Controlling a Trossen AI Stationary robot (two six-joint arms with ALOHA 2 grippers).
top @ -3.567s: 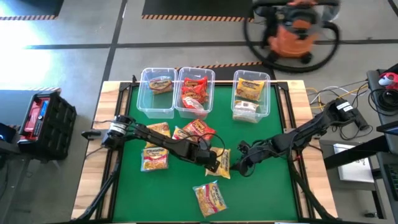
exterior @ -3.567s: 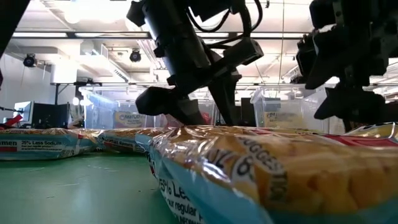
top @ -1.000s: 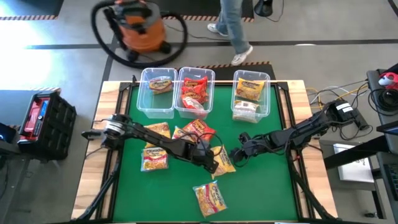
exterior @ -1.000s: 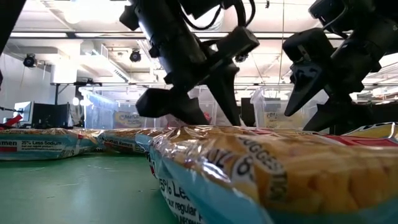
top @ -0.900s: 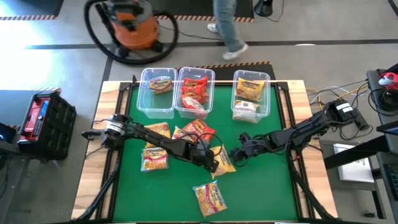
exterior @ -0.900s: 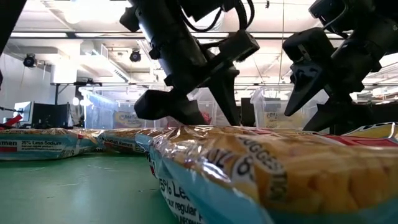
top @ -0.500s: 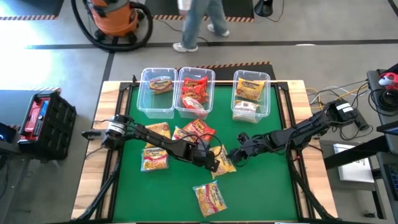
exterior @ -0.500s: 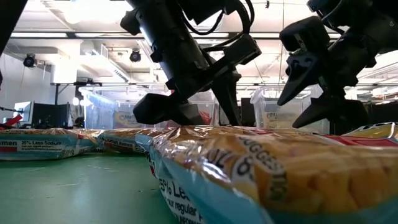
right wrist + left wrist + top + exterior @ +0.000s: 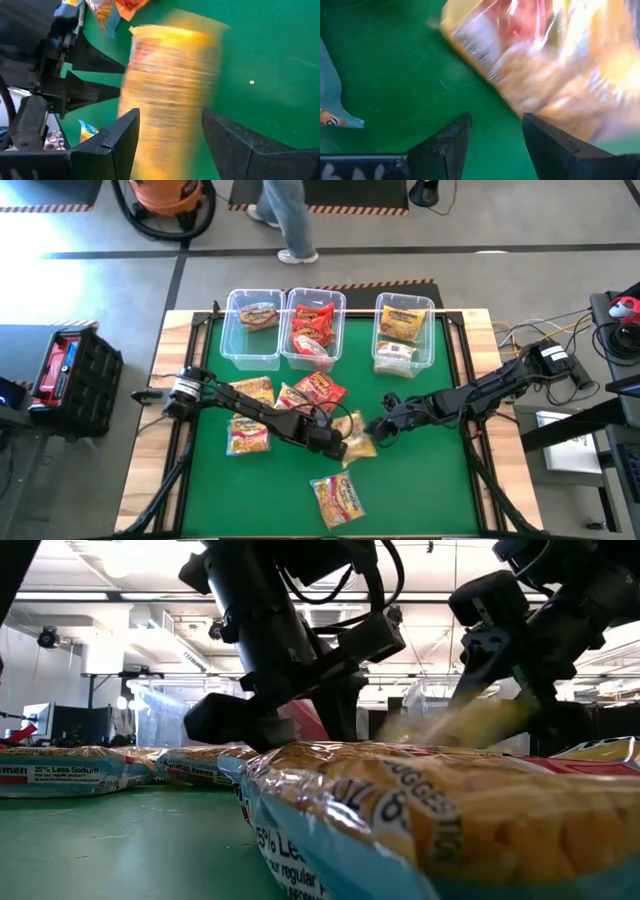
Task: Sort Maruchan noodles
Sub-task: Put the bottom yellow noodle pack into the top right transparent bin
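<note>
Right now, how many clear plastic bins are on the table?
3, in a row along the far edge of the green mat: left bin, middle bin right beside it, and right bin set apart. All hold noodle packets. None seems hidden.

Ramen packets lie scattered: a yellow packet (image 9: 353,436) mid-mat, tilted and blurred; another yellow packet (image 9: 340,499) alone at the near edge; red and orange packets (image 9: 316,389) and a left-side packet (image 9: 249,436) on the green; more packets (image 9: 313,330) fill the far bins.
</note>
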